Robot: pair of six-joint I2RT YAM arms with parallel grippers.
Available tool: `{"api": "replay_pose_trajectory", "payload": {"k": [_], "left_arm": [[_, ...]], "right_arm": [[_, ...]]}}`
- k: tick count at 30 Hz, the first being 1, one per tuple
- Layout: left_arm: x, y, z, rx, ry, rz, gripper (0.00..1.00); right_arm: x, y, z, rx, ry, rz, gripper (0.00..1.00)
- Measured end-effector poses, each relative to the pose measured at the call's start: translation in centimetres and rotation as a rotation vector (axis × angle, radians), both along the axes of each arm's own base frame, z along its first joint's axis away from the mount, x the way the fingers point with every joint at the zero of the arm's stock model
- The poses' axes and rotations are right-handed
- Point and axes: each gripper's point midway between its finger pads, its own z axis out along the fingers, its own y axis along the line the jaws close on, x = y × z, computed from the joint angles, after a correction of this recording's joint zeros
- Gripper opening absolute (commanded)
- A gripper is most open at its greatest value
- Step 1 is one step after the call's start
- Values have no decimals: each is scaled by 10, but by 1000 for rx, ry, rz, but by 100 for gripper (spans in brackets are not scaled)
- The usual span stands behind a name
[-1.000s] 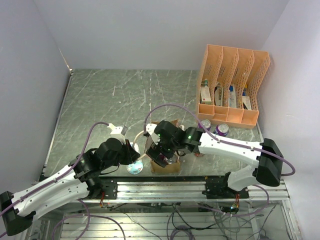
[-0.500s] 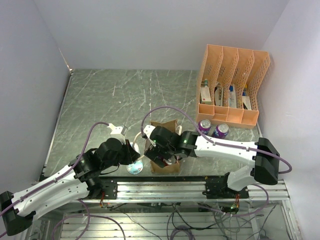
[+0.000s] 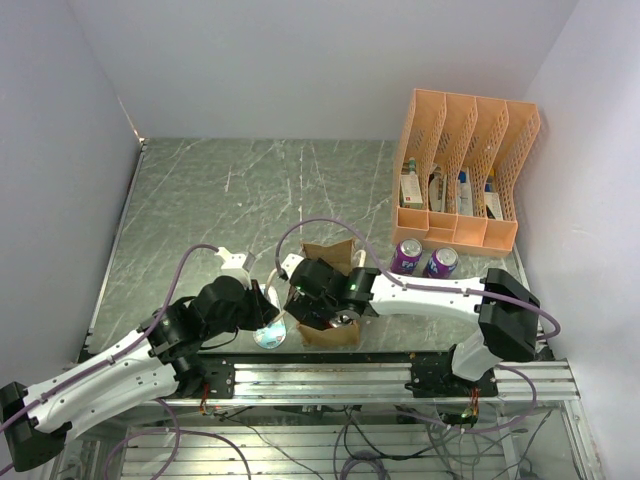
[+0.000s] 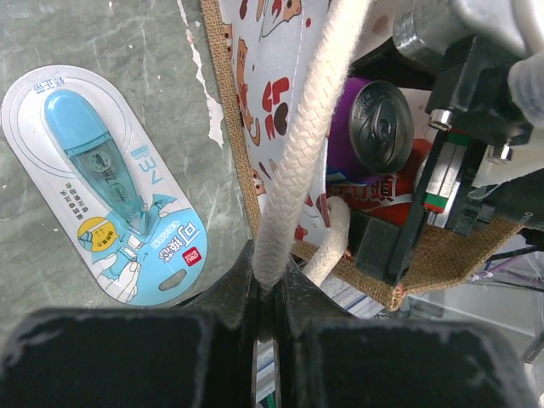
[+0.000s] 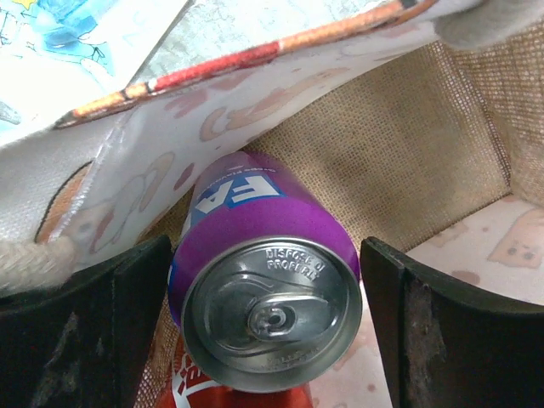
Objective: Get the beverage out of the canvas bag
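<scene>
The canvas bag [image 3: 331, 253] stands at the table's near edge, tan burlap with a cartoon-print lining [image 4: 272, 76]. My left gripper [image 4: 268, 280] is shut on its cream rope handle [image 4: 297, 144] and holds that side up; in the top view the left gripper [image 3: 274, 315] is just left of the bag. My right gripper [image 5: 272, 314] is open inside the bag, its fingers [image 5: 93, 331] on either side of a purple beverage can [image 5: 268, 272], with gaps on both sides. The can also shows in the left wrist view [image 4: 374, 127]. A red can [image 5: 212, 395] lies under it.
A blue correction-tape pack [image 4: 102, 187] lies flat left of the bag, under the left wrist [image 3: 268, 337]. Two purple cans [image 3: 407, 255] [image 3: 442, 261] stand in front of the orange file organizer [image 3: 465, 170] at the back right. The metal rail [image 3: 400, 365] runs along the near edge.
My right gripper has moved left and down into the bag, leaving the two cans by the organizer uncovered. The left arm has held still on the handle.
</scene>
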Motion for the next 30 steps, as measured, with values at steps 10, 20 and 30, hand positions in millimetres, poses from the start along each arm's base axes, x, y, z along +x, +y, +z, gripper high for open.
{"api": "replay_pose_trajectory", "payload": {"k": [10, 20, 30], "left_arm": [[2, -5, 0, -7, -2, -5, 7], [0, -5, -8, 26, 8, -32, 7], [0, -5, -4, 10, -1, -28, 7]], "right_arm": [[-1, 11, -3, 45, -4, -21, 42], [-1, 13, 0, 58, -12, -37, 13], [15, 24, 77, 306, -162, -99, 0]]}}
